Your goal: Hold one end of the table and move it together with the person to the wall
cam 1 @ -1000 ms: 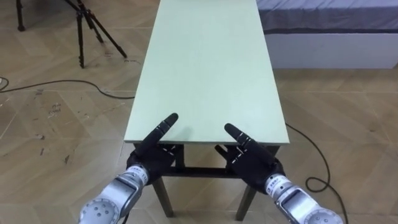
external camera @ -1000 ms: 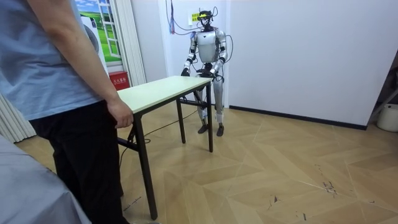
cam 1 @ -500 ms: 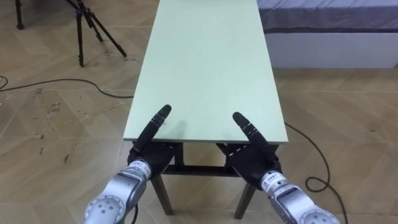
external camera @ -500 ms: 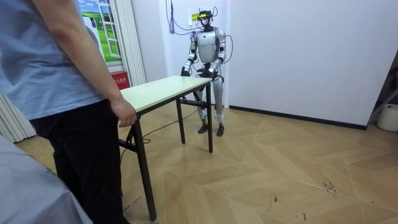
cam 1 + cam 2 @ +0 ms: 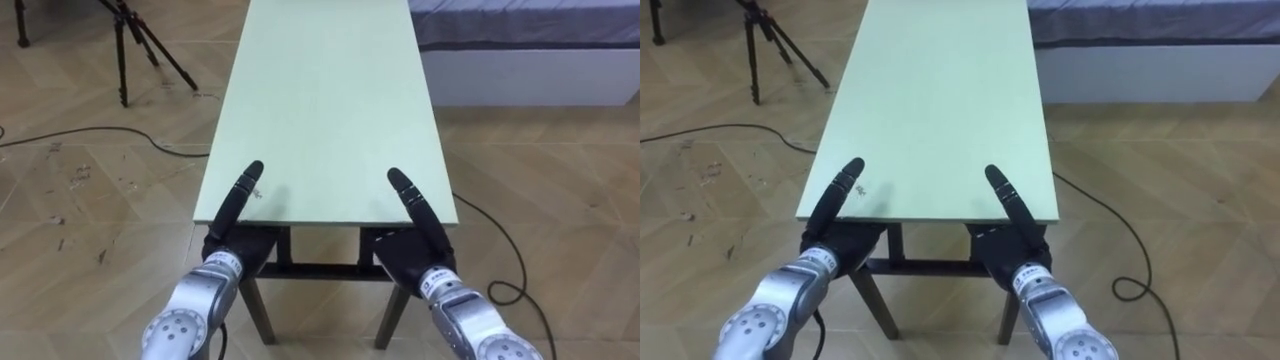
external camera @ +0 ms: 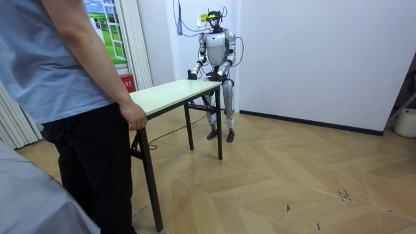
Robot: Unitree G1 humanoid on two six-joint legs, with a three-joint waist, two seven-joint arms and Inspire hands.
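A long table with a pale green top [image 5: 330, 90] and dark legs stretches away from me. I stand at its near short end. My left hand [image 5: 232, 255] has its thumb laid on the top near the left corner and its palm under the edge. My right hand [image 5: 412, 262] grips the right corner the same way, and the fingers of both are hidden beneath the top. In the room view a person [image 6: 71, 97] in a blue shirt stands at the far end of the table [image 6: 172, 91], with one hand [image 6: 135, 117] curled on its edge.
A black tripod [image 5: 130, 40] stands on the wood floor to the far left, with a cable [image 5: 100, 135] running in front of it. A low white bed base [image 5: 520, 60] lies at the far right. Another cable [image 5: 510, 260] loops by the near right table leg.
Both my hands have moved forward under the table's edge, and the thumbs now reach further onto the top. The person's hand and that table end have shifted slightly toward the room view's right.
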